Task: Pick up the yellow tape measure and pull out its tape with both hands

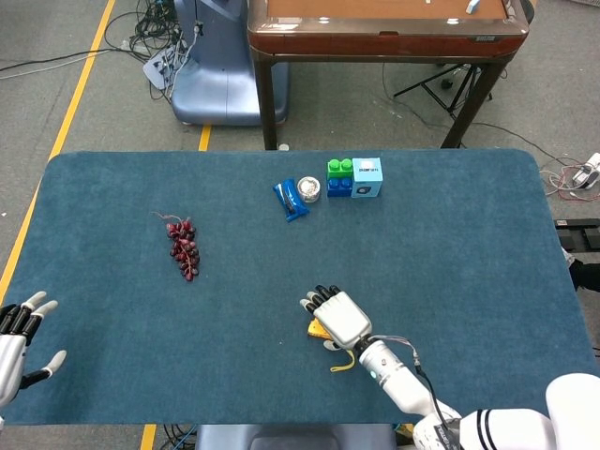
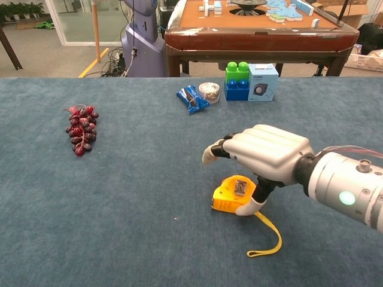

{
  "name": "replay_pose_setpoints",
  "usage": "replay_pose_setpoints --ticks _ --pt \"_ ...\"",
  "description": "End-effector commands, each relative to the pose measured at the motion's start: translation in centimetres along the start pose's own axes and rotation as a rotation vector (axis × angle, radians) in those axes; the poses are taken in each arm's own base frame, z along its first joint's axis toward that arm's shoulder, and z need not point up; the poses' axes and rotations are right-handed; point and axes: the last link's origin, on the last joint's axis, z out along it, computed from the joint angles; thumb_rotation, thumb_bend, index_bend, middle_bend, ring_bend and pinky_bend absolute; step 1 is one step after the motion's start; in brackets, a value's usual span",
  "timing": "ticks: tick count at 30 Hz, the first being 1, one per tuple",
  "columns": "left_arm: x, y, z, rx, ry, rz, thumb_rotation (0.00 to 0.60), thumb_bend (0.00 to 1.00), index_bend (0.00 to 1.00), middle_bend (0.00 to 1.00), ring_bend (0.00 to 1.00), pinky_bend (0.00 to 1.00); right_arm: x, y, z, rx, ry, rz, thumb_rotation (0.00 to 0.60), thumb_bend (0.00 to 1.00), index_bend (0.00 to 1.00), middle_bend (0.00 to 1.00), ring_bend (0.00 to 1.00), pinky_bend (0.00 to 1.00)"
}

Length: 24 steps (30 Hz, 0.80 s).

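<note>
Right hand [image 2: 263,156] spread above yellow tape measure [image 2: 230,195] on blue counter [image 2: 131,191], thumb touching case, nothing gripped. Left hand [image 1: 17,336] open-fingered at counter edge.

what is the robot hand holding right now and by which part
Nothing is held yet. The right robot hand arches over the yellow tape measure, thumb touching its right side, fingers not closed. The left robot hand is open and empty.

Bright even indoor light, soft faint shadows, both views sharp, no glare, slight edge distortion
</note>
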Motion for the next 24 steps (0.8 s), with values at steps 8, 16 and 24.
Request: replay_pose_setpoints --ticks 8,16,24 --pt "0.1 -0.5 -0.3 0.012 0.002 -0.004 0.600 0.20 0.21 0.13 0.17 0.13 -0.6 0.9 1.0 -0.050 -0.029 -0.020 0.600 0.06 0.22 0.23 0.16 0.27" --pt "-0.1 -0.5 -0.2 0.009 -0.002 -0.008 0.600 0.20 0.21 0.13 0.17 0.13 -0.8 2.5 0.4 -0.092 -0.048 -0.034 0.600 0.11 0.22 0.23 0.16 0.27" --pt "-0.1 -0.5 -0.2 0.010 -0.002 -0.009 0.600 0.20 0.21 0.13 0.17 0.13 -0.8 2.2 0.6 -0.074 -0.059 -0.031 0.600 0.14 0.22 0.26 0.16 0.27"
